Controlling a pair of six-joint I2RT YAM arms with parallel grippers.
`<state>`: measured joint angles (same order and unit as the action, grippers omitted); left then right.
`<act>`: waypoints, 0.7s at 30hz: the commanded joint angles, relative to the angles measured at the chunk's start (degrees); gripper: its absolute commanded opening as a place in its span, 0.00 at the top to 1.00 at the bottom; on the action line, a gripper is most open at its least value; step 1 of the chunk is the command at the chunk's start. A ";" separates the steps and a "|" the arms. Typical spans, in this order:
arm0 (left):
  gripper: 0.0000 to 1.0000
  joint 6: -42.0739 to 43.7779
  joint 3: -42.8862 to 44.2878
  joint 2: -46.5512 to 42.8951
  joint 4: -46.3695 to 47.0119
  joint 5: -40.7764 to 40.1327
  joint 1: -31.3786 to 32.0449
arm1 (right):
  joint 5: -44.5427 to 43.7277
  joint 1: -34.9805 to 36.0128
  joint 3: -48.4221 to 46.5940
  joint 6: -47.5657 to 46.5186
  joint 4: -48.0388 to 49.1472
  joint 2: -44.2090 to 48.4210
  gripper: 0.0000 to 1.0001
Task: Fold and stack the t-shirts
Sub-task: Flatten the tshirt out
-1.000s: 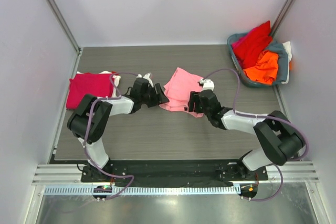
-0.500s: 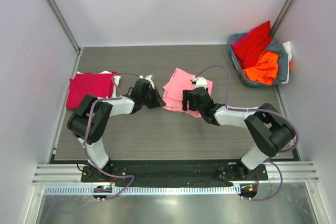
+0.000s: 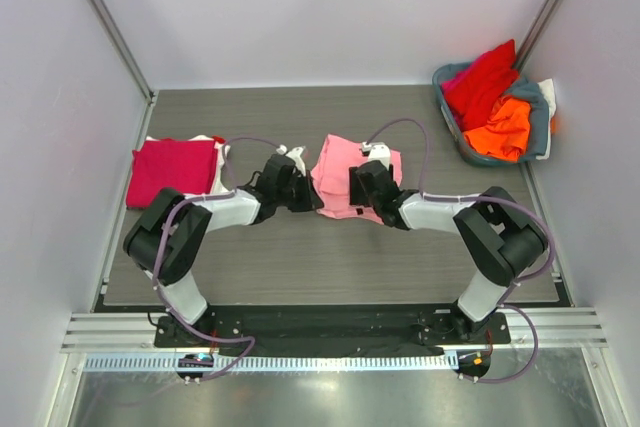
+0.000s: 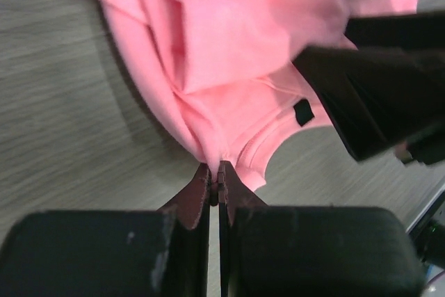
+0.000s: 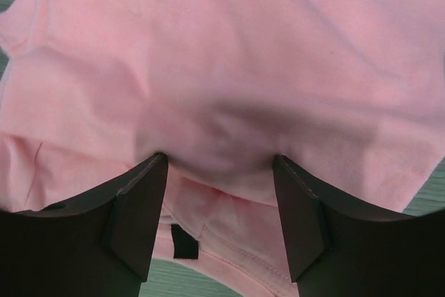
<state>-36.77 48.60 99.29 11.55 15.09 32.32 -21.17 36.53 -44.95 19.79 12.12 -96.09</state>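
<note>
table: grey wood-grain tabletop (image 3: 300,257), spans the floor between the walls | basket: grey-blue plastic basket (image 3: 443,104), far right corner of the tabletop, beside the right wall | walls: plain white panels (image 3: 330,17), left, far and right | rail: silver aluminium rail (image 3: 100,332), along the near table edge

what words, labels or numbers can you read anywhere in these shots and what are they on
No text can be read in any view.
black tag at the neck of the pink shirt: no print shows on it in either wrist view.
crimson shirt: plain, no print.
basket: no label shows.
</note>
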 commanded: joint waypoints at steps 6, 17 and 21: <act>1.00 3.47 -1.39 -4.71 -1.27 -3.40 6.97 | -5.46 0.29 -4.18 0.25 -2.01 -1.99 0.50; 1.00 -6.72 -14.21 -13.93 -0.21 -12.26 19.79 | -7.22 0.12 -4.27 1.92 -3.15 -1.11 0.91; 1.00 -13.30 -20.80 -19.73 -0.39 -16.76 27.00 | -9.41 -0.23 -4.01 2.97 -3.68 -0.76 0.95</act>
<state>-44.01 32.14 83.70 11.64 2.48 55.48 -25.82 36.93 -47.48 21.39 7.77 -98.13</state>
